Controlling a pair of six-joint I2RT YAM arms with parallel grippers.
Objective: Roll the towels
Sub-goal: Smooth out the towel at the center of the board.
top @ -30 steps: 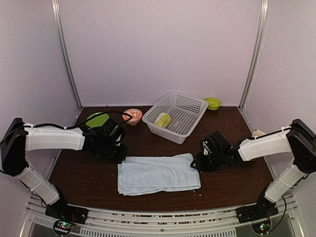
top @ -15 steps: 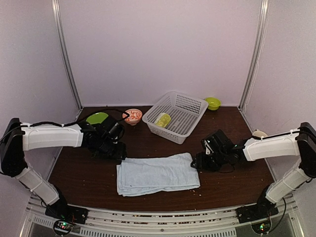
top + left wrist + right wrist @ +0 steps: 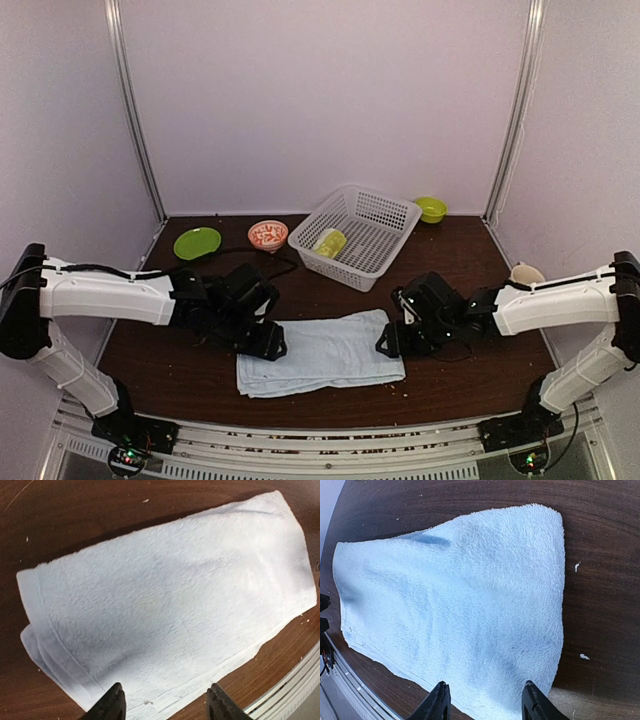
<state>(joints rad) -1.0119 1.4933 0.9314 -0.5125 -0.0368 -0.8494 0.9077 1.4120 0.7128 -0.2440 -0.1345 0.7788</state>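
Observation:
A pale blue towel [image 3: 325, 355] lies folded flat on the dark wooden table near its front edge. My left gripper [image 3: 268, 342] hovers over the towel's left end. In the left wrist view its jaws [image 3: 165, 700] stand apart above the towel [image 3: 165, 605] with nothing between them. My right gripper [image 3: 390, 342] sits over the towel's right end, open too. The right wrist view shows the gripper [image 3: 485, 700] above the towel [image 3: 455, 605], with nothing between its jaws. A lime-green towel [image 3: 330, 242] lies rolled inside the white mesh basket [image 3: 400, 215].
A green plate [image 3: 197, 242] and a red-and-white bowl [image 3: 267, 234] sit at the back left. A small green bowl [image 3: 431, 208] is at the back right, behind the basket. A pale cup [image 3: 525, 272] stands by the right wall. The metal front rail runs just below the towel.
My left gripper moved right and nearer, onto the towel's left end, and opened. My right gripper slid left over the towel's right end. The green plate is uncovered now.

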